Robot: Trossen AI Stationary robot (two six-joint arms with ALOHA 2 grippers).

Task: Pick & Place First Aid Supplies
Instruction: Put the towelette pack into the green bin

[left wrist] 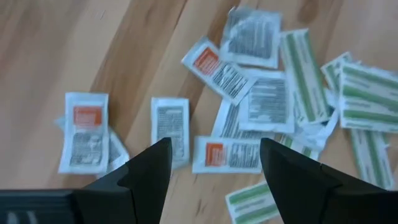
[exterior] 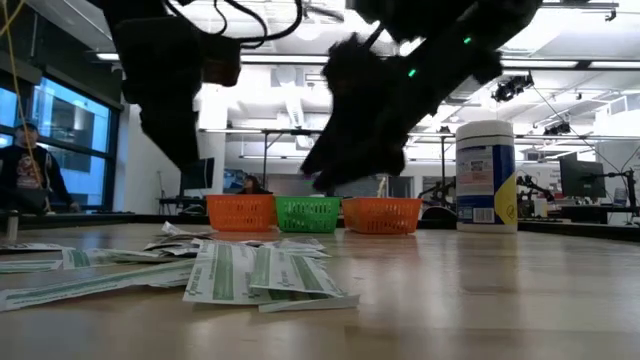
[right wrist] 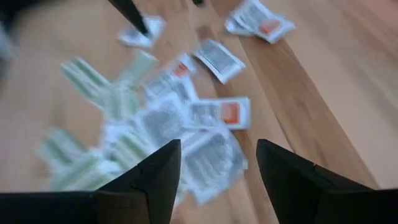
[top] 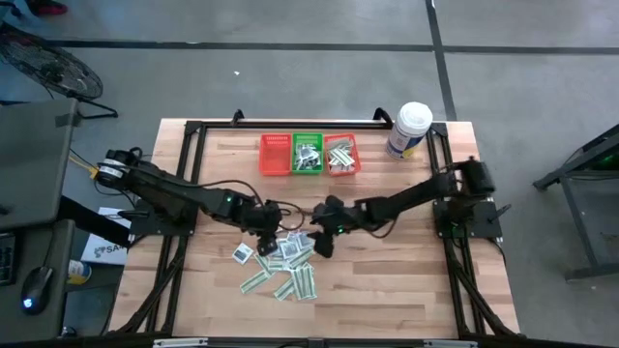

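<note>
Hidden from me: in the low view my two arms are only dark shapes against the ceiling lights, and I cannot make out either tool's tips there.
Hard to read: the print on the white packets is too blurred in both wrist views; I can tell only dark text, with an orange patch on some.
Cut off: several green-and-white strips [left wrist: 367, 87] run out of the left wrist view at its edge.
Baskets: what lies in the green basket [top: 308, 154] and the red basket on its right [top: 341, 155] looks like packets, but I cannot tell which kind; the other red basket [top: 275, 155] shows only mesh.
First aid supplies [top: 280, 263]: a loose heap on the counter [top: 387, 280], near its middle, well apart from the baskets at the far edge.
My left tool [top: 266, 232]: fingers spread wide, nothing between them, hovering over the left fringe of the heap; white packets [left wrist: 170, 121] lie flat on the wood just ahead of the fingertips.
My right tool [top: 324, 239]: fingers also spread wide and empty, over the right side of the heap; a packet with an orange patch [right wrist: 221, 114] lies just beyond the gap.
Between the tools: they face each other across the top of the heap, close but apart.
Tub [top: 409, 130]: white with a blue label, upright at the far right corner, beside the baskets.
Room: a person [exterior: 25, 170] sits beyond the counter at far left in the low view.
</note>
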